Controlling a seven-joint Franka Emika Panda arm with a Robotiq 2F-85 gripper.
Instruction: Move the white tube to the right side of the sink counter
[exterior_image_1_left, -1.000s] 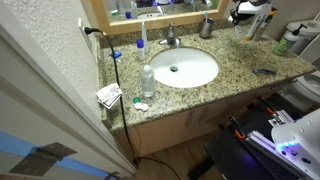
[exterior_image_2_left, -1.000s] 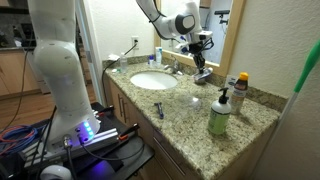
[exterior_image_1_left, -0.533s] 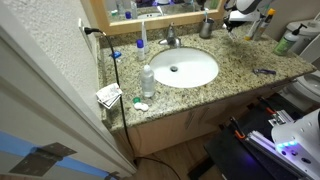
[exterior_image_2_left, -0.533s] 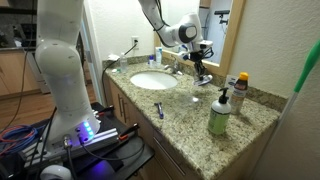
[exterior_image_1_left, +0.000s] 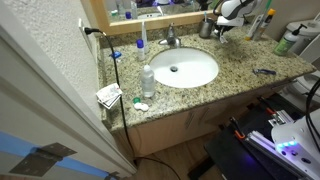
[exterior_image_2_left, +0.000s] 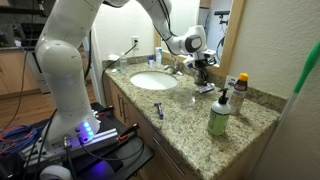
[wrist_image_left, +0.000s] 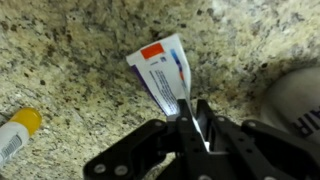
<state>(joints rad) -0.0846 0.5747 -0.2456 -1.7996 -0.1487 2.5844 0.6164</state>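
Observation:
My gripper (wrist_image_left: 190, 108) is opening to let go of the white tube (wrist_image_left: 160, 70), a flat squeeze tube with blue print and an orange square at its crimped end. The tube lies low over the speckled granite sink counter (wrist_image_left: 70, 60). In both exterior views the gripper (exterior_image_1_left: 222, 24) (exterior_image_2_left: 201, 72) is down at the back of the counter, just right of the metal tap (exterior_image_1_left: 170, 38), with the tube (exterior_image_2_left: 203, 87) at counter level below it. The oval white basin (exterior_image_1_left: 185, 68) lies left of it.
A small tube with a yellow cap (wrist_image_left: 15, 135) and a white rounded object (wrist_image_left: 295, 100) lie close by. A clear bottle (exterior_image_1_left: 148, 80) and a taller blue-ended tube (exterior_image_1_left: 143, 40) stand left of the basin. A green soap bottle (exterior_image_2_left: 218, 115) and a razor (exterior_image_2_left: 158, 108) sit nearer the front.
The gripper has moved from the far right back of the counter towards the tap and come down close to the granite.

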